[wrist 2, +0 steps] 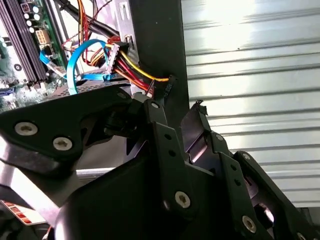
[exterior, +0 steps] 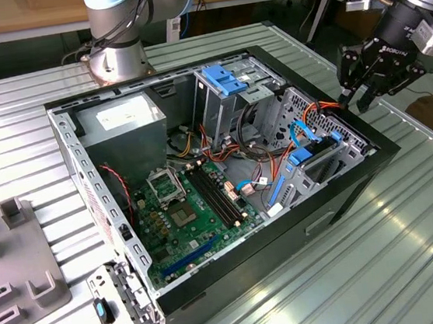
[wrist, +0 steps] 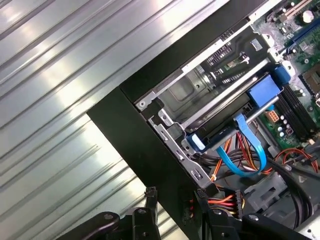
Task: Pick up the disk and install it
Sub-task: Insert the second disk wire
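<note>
Noting gripper spread open, clasping nothing, fingertips straddling black case wall at exterior view's right. Finding disk seated in drive cage just inside that wall, blue cable looped beside.
</note>
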`<act>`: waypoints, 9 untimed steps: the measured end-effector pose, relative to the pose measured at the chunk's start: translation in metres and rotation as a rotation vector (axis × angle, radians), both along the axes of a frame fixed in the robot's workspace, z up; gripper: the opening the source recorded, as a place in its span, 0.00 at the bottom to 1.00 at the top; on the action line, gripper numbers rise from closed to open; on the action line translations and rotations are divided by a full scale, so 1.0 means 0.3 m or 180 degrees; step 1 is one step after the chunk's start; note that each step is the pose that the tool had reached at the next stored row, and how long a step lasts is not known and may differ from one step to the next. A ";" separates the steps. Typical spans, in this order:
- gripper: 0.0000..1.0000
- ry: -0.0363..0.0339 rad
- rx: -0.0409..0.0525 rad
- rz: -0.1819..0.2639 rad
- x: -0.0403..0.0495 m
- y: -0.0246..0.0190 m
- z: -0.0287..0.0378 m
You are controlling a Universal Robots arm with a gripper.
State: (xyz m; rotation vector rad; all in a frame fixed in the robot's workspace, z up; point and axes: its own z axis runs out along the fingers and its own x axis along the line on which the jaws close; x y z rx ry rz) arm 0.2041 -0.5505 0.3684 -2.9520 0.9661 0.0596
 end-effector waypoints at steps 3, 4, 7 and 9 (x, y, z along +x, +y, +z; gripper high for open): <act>0.42 0.0000 0.0000 0.0006 0.000 0.019 0.000; 0.42 0.0000 0.0000 0.0007 0.000 0.022 -0.001; 0.42 0.0000 0.0000 0.0012 0.009 0.022 -0.006; 0.42 0.0000 0.0000 0.0018 0.011 0.023 -0.012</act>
